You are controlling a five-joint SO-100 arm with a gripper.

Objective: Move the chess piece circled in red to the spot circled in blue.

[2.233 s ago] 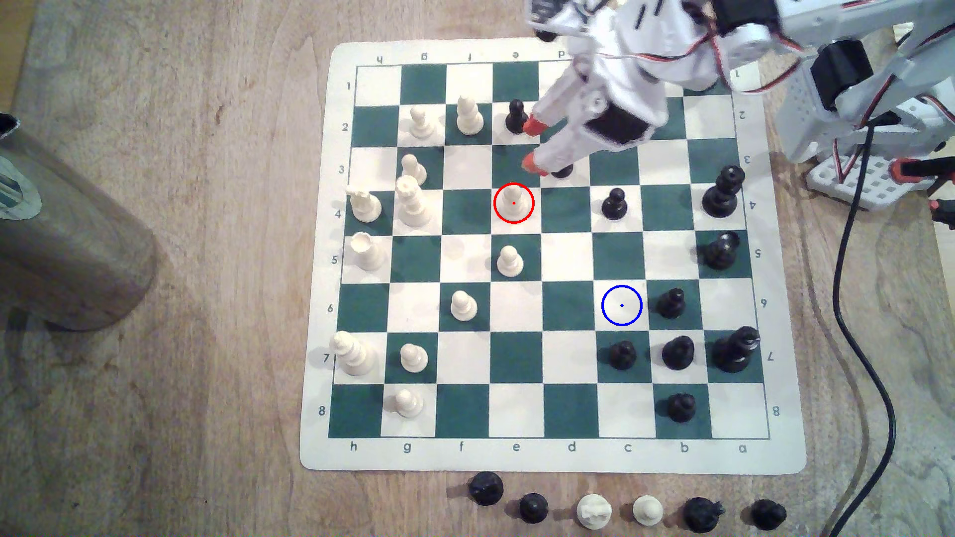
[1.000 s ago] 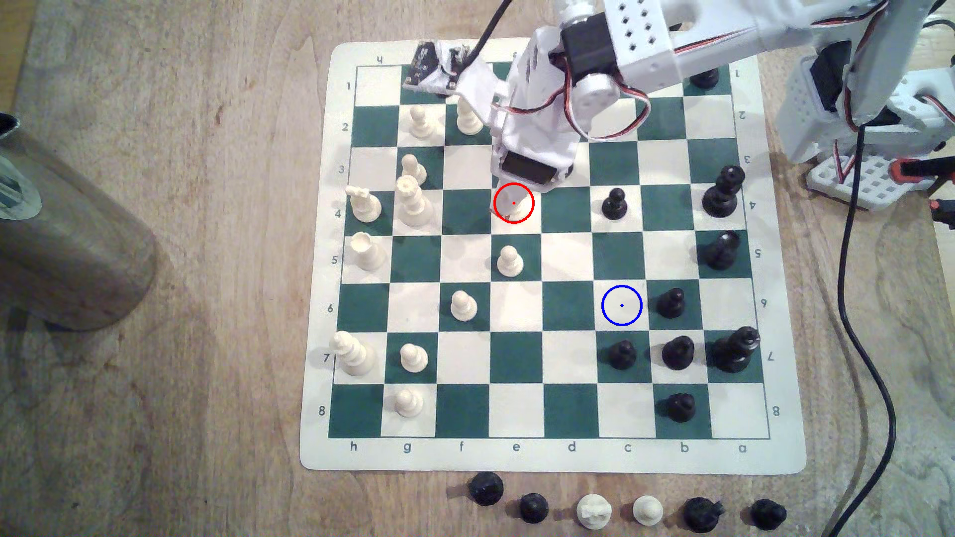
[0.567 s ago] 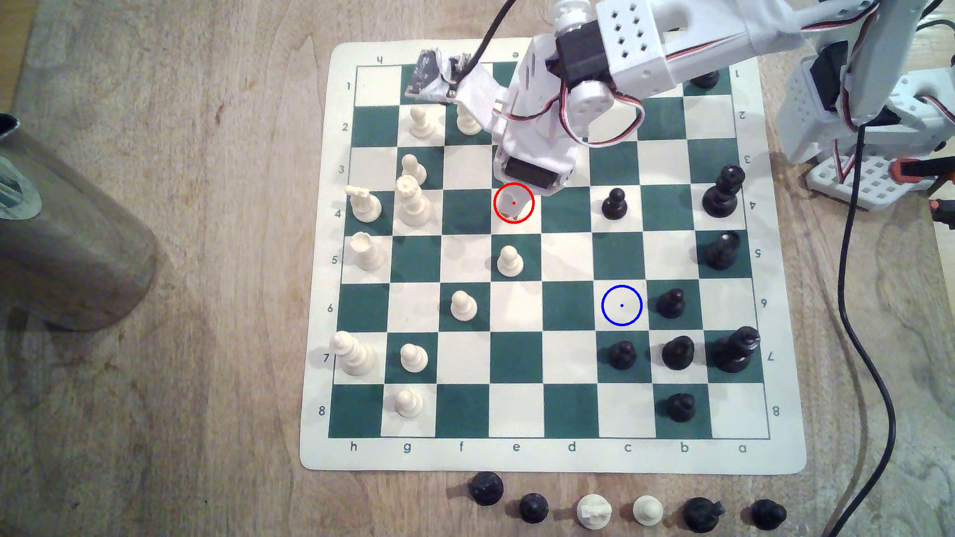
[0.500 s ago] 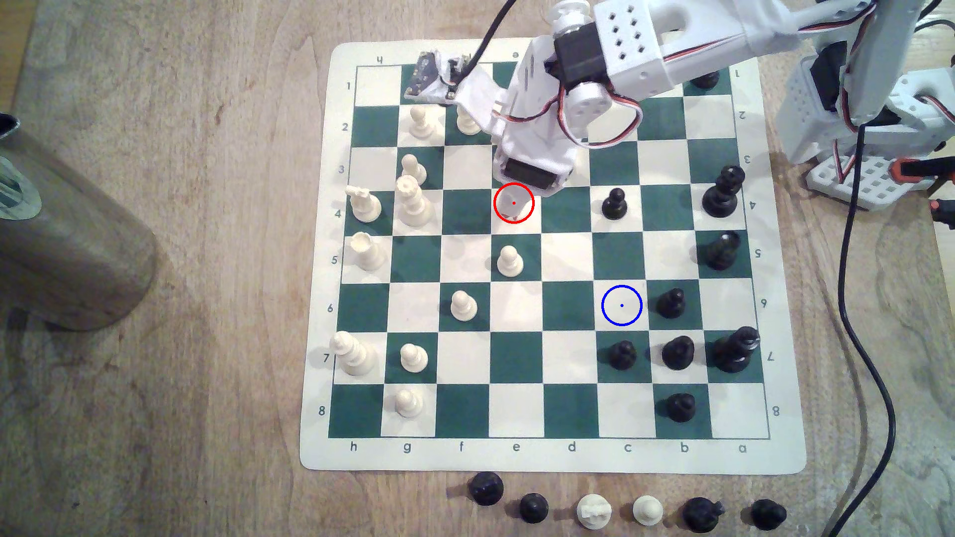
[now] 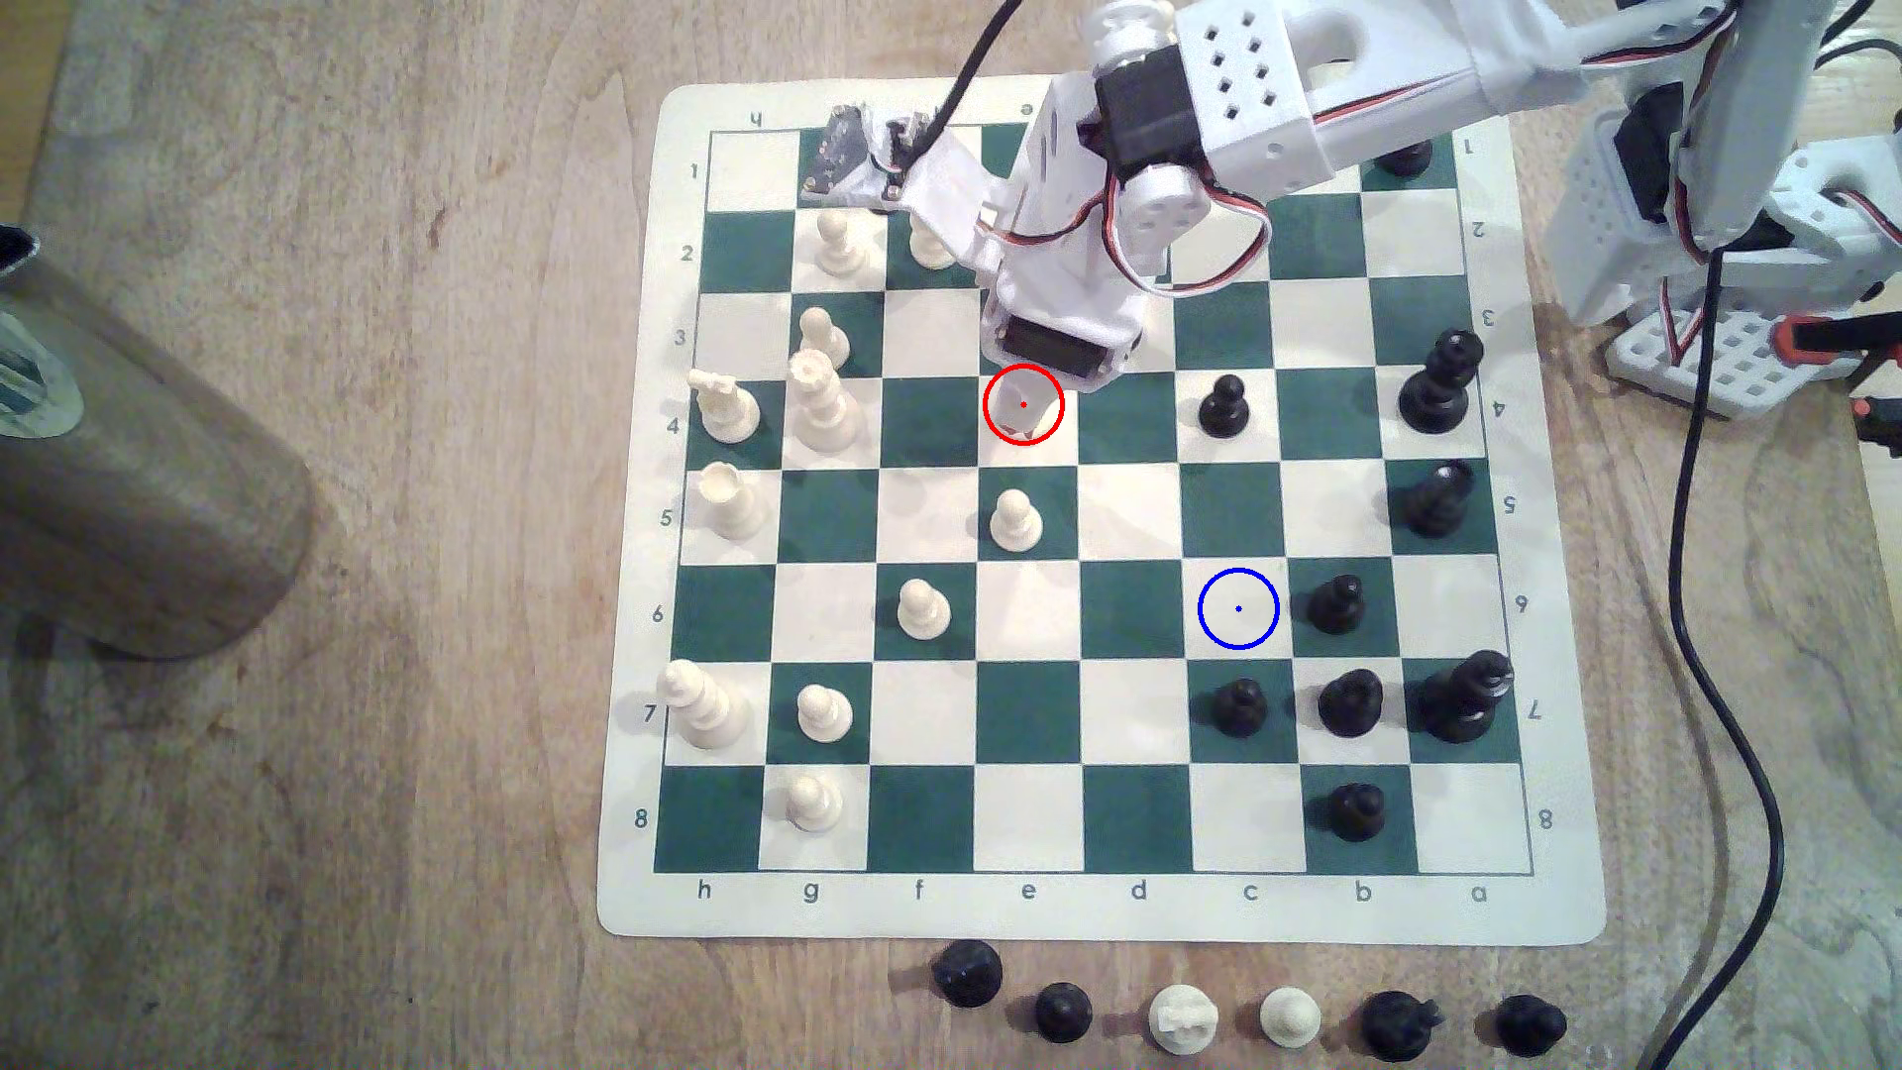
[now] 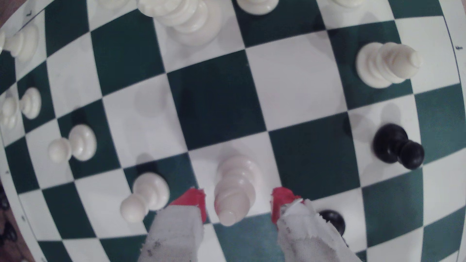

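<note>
The cream-white plastic bishop with the tapered head [image 6: 235,187] stands upright on its white square inside the red ring, fourth row of the board, and in the exterior view it is mostly hidden under the arm [image 5: 1023,412]. The claw [image 6: 238,205] straddles it, red-tipped fingers [image 6: 195,199] either side of the bishop's neck, a sliver of gap showing on both sides: spread apart, not pinching it. Just beside it on the next green square stands a cream pawn [image 6: 146,195], and a black pawn [image 6: 331,219] peeks out behind the other finger. Across the green-and-white board mat [image 5: 1029,916], the blue-ringed white square [image 5: 1238,609] lies bare, well apart toward the exterior view's right, with a black pawn [image 5: 1336,605] on the square next to it. On the wooden table [image 5: 412,823] below the mat, a row of captured pieces [image 5: 1184,1019] lies.
</note>
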